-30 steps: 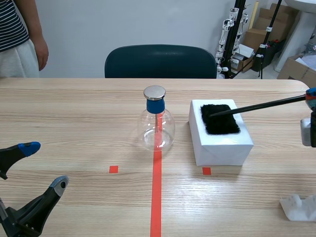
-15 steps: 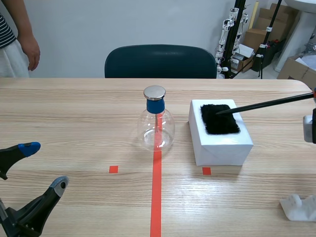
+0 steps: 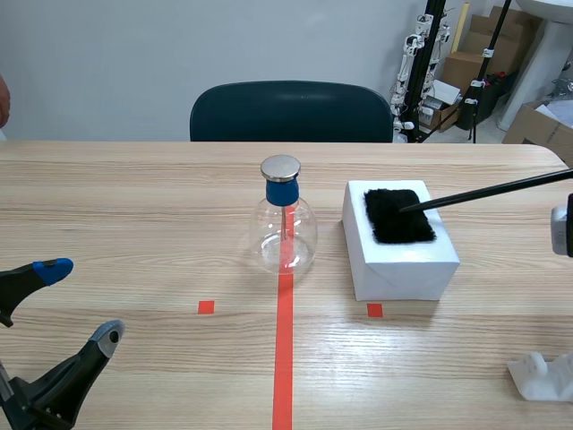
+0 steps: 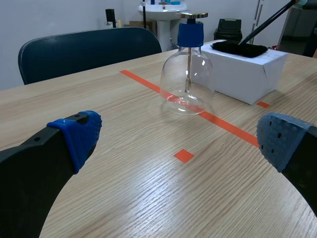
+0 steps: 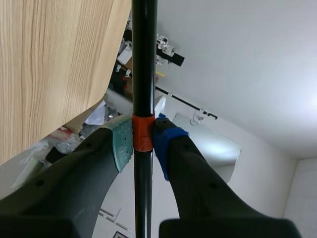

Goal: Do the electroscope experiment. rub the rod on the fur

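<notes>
Black single rod (image 3: pixel 488 191), one fur (image 3: pixel 398 218), one flask (image 3: pixel 285 235)

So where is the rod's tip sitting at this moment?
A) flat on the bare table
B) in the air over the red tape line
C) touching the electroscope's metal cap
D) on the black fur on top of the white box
D: in the scene view the rod, clamped in the right end effector, slopes down onto the fur on the white box, well apart from the electroscope.
</notes>
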`<move>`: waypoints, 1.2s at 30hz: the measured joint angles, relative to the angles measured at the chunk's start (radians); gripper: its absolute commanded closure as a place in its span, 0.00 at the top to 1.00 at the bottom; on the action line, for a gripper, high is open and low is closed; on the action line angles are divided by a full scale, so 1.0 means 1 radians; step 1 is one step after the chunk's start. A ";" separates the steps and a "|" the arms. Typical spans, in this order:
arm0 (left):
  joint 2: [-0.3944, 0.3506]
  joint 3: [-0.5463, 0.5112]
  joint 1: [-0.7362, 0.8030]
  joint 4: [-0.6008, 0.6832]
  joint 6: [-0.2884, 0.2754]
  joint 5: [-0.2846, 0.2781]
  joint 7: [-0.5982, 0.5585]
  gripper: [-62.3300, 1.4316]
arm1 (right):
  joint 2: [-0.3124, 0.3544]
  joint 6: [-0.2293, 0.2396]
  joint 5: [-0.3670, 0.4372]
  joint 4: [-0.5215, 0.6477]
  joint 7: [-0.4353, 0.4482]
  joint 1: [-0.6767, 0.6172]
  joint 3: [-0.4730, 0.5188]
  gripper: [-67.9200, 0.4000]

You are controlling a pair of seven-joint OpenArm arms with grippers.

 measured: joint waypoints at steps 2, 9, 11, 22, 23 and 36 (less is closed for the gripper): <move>0.000 0.000 0.000 0.000 0.000 0.000 0.000 1.00 | 0.000 0.000 0.000 0.000 0.020 0.000 0.000 0.01; 0.000 0.000 0.000 0.000 0.000 0.000 0.000 1.00 | 0.002 -0.013 0.004 0.000 0.200 0.000 0.000 0.01; 0.000 0.000 0.000 0.000 0.000 0.000 0.000 1.00 | 0.002 -0.013 0.004 0.000 0.175 0.000 0.000 0.01; 0.000 0.000 0.000 0.000 0.000 0.000 0.000 1.00 | 0.008 0.000 0.004 0.000 0.006 0.000 0.000 0.01; 0.000 0.000 0.000 0.000 0.000 0.000 0.000 1.00 | 0.008 0.000 0.007 0.000 0.038 0.000 0.000 0.01; 0.000 0.000 0.000 0.000 0.000 0.000 0.000 1.00 | 0.008 0.000 0.026 0.000 0.031 0.000 0.000 0.01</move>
